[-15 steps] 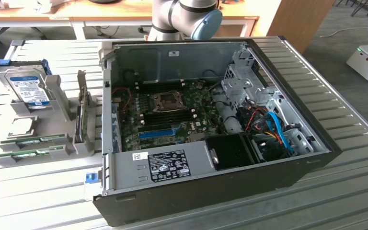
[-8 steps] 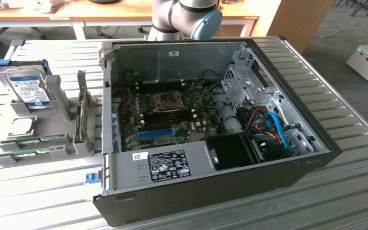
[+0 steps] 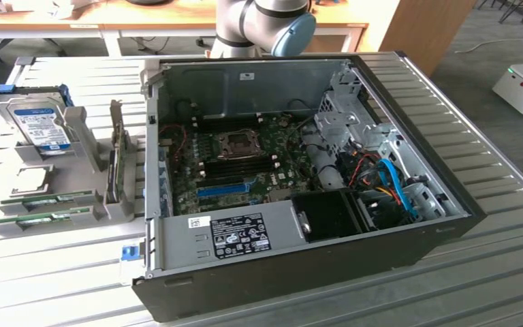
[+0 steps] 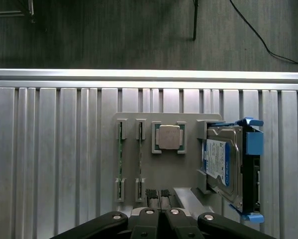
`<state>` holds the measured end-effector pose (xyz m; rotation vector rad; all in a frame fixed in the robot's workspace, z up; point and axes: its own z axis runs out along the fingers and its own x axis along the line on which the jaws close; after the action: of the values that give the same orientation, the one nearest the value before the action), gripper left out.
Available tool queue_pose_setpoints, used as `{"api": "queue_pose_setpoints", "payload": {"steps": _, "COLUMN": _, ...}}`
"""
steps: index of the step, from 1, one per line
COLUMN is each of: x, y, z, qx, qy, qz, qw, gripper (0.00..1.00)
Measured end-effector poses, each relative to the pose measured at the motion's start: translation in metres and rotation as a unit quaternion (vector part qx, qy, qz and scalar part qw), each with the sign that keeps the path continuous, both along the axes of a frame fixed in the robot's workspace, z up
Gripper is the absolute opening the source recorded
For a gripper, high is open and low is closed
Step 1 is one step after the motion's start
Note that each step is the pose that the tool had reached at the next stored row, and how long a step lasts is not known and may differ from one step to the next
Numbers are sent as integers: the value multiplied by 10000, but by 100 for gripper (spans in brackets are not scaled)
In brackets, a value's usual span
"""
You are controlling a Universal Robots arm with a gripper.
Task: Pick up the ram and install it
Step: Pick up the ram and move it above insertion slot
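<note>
Claw [image 4: 158,194]: jaws fully closed, pads [image 4: 151,193] pressed together, nothing between them. No grip on anything.

In the wrist view it sits over the edge of the grey holder [image 4: 191,167]. I can't tell whether it touches the holder. The closest parts are the two ram sticks [image 4: 120,159], standing on edge in side-by-side slots. Their near ends are just beside the pads and apart from them.

Both sticks are seated in the holder, untouched. Next slot across holds a CPU chip [image 4: 168,137] lying flat. Beyond that is a hard drive [image 4: 221,164] with a blue label, upright in a blue caddy [image 4: 253,142].

Exterior view:
- The holder [image 3: 39,155] is at 9 o'clock from the open PC case [image 3: 443,225], just a small gap from it.
- The ram sticks [image 3: 48,199] are at the holder's 6 o'clock end and the hard drive [image 3: 39,122] at its 12 o'clock end.
- A board on edge [image 3: 116,157] stands at the holder's 3 o'clock side, probably an expansion card, hard to say.
- The motherboard [image 3: 243,163] lies exposed in the case, with a blue slot [image 3: 220,187] at 6 o'clock from the CPU socket [image 3: 240,143].
- The arm [image 3: 261,24] is at 12 o'clock from the case.
- Everything is on a slatted metal table [image 3: 52,279].
</note>
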<state>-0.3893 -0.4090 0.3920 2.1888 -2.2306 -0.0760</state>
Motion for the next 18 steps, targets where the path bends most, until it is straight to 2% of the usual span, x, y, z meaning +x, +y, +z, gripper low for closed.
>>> {"api": "queue_pose_setpoints", "payload": {"steps": 4, "x": 0, "y": 0, "z": 0, "qx": 0, "qy": 0, "qz": 0, "qw": 10000, "gripper": 11}}
{"api": "queue_pose_setpoints", "payload": {"steps": 6, "x": 0, "y": 0, "z": 0, "qx": 0, "qy": 0, "qz": 0, "qw": 10000, "gripper": 24}}
{"api": "queue_pose_setpoints", "payload": {"steps": 18, "x": 0, "y": 0, "z": 0, "qx": 0, "qy": 0, "qz": 0, "qw": 10000, "gripper": 24}}
